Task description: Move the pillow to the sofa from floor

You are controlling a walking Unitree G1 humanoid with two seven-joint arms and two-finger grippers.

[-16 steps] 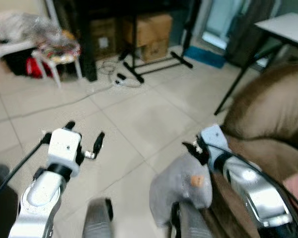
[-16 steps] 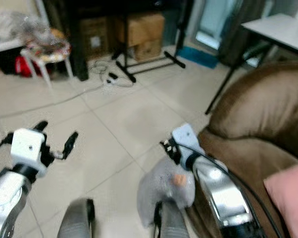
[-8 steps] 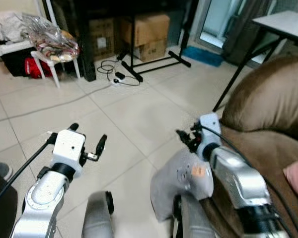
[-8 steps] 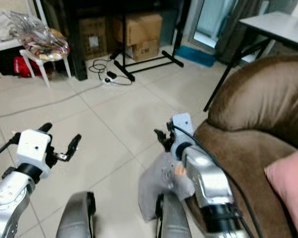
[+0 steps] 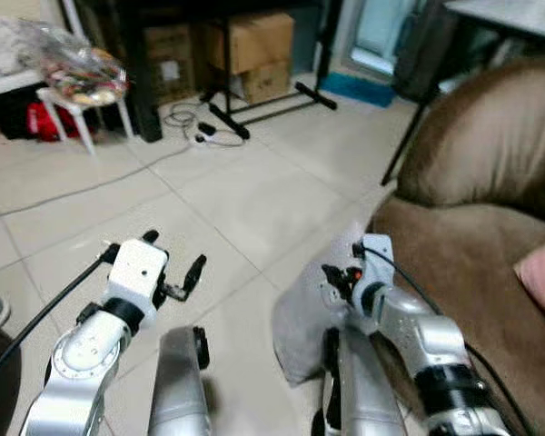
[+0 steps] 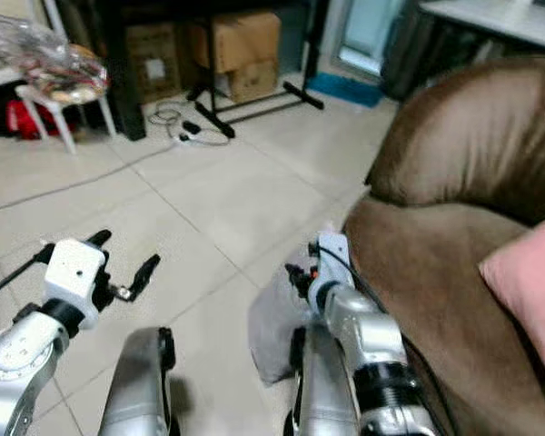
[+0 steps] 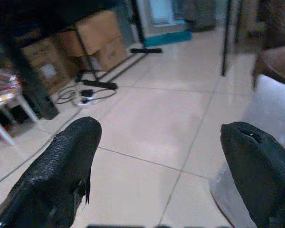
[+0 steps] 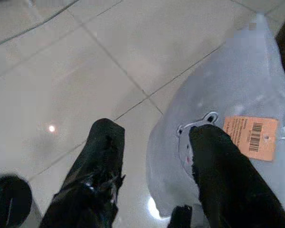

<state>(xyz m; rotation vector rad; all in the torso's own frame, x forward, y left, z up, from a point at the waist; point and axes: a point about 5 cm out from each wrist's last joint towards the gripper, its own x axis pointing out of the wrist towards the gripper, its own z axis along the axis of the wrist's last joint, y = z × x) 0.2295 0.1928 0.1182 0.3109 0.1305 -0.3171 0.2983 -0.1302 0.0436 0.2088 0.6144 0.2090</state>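
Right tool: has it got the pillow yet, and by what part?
No. The right tool is open over the pillow's edge, gripping nothing. The left tool is open too.

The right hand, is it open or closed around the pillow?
Open. In the right wrist view the right hand has its two black fingers apart, one above the grey pillow, with nothing gripped.

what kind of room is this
Most likely a home living room: a brown sofa with a pink cushion, a tiled floor, and cardboard boxes stacked against the far wall.
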